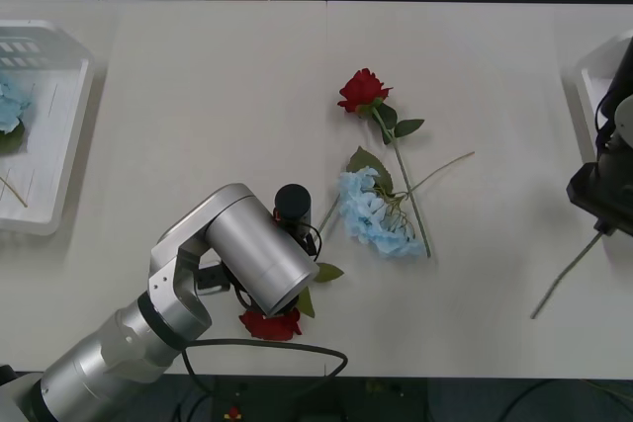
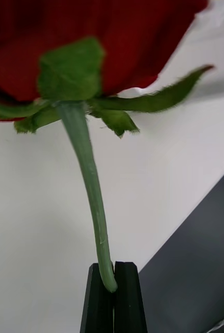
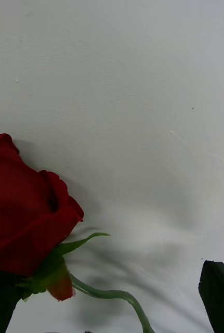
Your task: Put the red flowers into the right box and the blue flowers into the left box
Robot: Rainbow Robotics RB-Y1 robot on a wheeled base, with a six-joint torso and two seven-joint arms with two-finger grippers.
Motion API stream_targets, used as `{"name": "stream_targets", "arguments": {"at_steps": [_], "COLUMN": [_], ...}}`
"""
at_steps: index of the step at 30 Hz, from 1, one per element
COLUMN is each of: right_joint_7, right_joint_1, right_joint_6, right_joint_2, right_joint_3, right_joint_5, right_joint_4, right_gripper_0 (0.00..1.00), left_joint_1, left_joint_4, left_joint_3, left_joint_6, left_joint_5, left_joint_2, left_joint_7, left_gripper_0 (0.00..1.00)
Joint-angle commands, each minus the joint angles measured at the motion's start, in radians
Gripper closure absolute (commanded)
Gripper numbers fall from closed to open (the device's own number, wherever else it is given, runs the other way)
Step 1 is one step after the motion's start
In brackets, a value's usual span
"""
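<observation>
The held rose (image 2: 91,41) is pinched high on its stem, just under the head, by the right claw (image 2: 113,268), whose black fingers are closed tight on it. This is well to the right of the blue cluster (image 1: 376,214) lying mid-tabletop, beside the right box (image 1: 593,76). The long free stem (image 1: 564,279) trails back toward the blue cluster over the tabletop (image 1: 218,96). I judge that tail to be the main risk. It could catch the box rim or hang over it, leaving the flower half out, and the thin round stem could twist or slip in so narrow a pinch.

Nearer the robot than the blue cluster, the near-edge rose (image 3: 23,208) lies close to the tabletop's front edge, under the left claw (image 3: 109,296), which is spread wide. A careless descent could nudge it off the edge or crush the head rather than catch the stem.

Just beyond the blue cluster, a third rose (image 1: 363,89) has its stem crossing the cluster's leaves. Lifting either flower may drag the other.

Far to the left of the blue cluster, the left box (image 1: 59,145) holds another blue flower (image 1: 10,101).
</observation>
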Motion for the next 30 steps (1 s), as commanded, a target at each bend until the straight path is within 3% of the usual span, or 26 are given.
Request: {"name": "stream_targets", "arguments": {"at_steps": [1, 6, 16, 21, 30], "right_joint_7": [0.368, 0.816, 1.408, 1.563, 1.542], "right_joint_1": [-0.011, -0.094, -0.218, -0.229, -0.244], "right_joint_6": [-0.028, -0.132, -0.456, -0.568, -0.766], "right_joint_2": [-0.057, -0.065, -0.068, -0.018, 0.098], "right_joint_3": [-0.163, -0.259, -0.258, -0.256, -0.258], "right_joint_5": [0.056, 0.091, 0.208, 0.289, 0.436], "right_joint_4": [0.095, 0.307, 0.643, 0.722, 0.91], "right_gripper_0": [1.0, 1.0, 1.0, 1.0, 1.0], "left_joint_1": [0.046, 0.031, -0.054, -0.052, -0.04], "left_joint_4": [0.081, 0.084, 0.017, 0.014, 0.015], "left_joint_3": [0.014, 0.014, 0.098, 0.111, 0.088], "left_joint_6": [-0.033, -0.026, 0.071, 0.065, 0.007], "left_joint_5": [0.02, 0.028, 0.152, 0.164, 0.152], "left_joint_2": [0.031, 0.01, -0.01, -0.024, -0.039], "left_joint_7": [-0.041, -0.046, -0.032, -0.033, -0.038], "left_gripper_0": [0.0, 0.0, 0.0, 0.0, 0.0]}}
